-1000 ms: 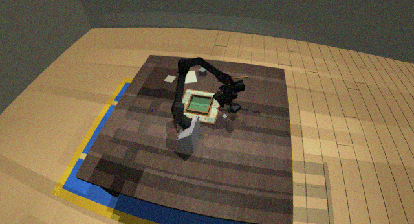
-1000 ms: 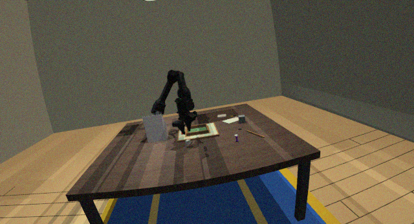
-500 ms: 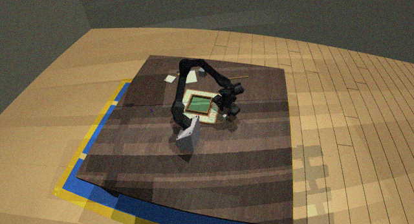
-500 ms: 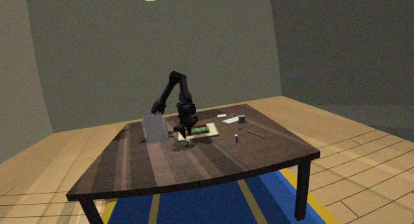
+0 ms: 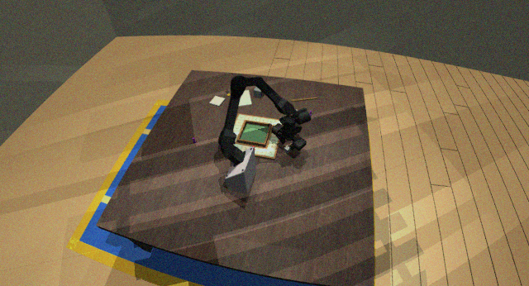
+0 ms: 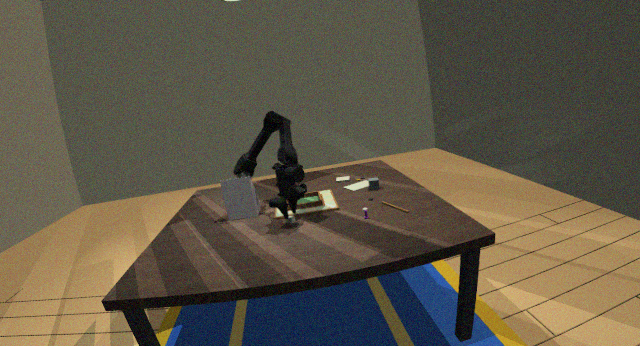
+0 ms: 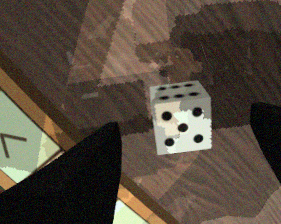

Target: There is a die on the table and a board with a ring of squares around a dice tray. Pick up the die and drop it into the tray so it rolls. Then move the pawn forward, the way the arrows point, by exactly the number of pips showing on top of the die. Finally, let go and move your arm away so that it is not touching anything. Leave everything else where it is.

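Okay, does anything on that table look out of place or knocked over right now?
Nothing stands out. The die sits flat on the table just off the board, between the open gripper fingers and not yet grasped. The small items beyond the board lie apart; none looks spilled or damaged.

The arm arches up from its base and bends down steeply, wrist pointing at the worktop (image 5: 314,187); the hand (image 7: 184,183) hangs low, its two dark fingers spread apart, gripping nothing
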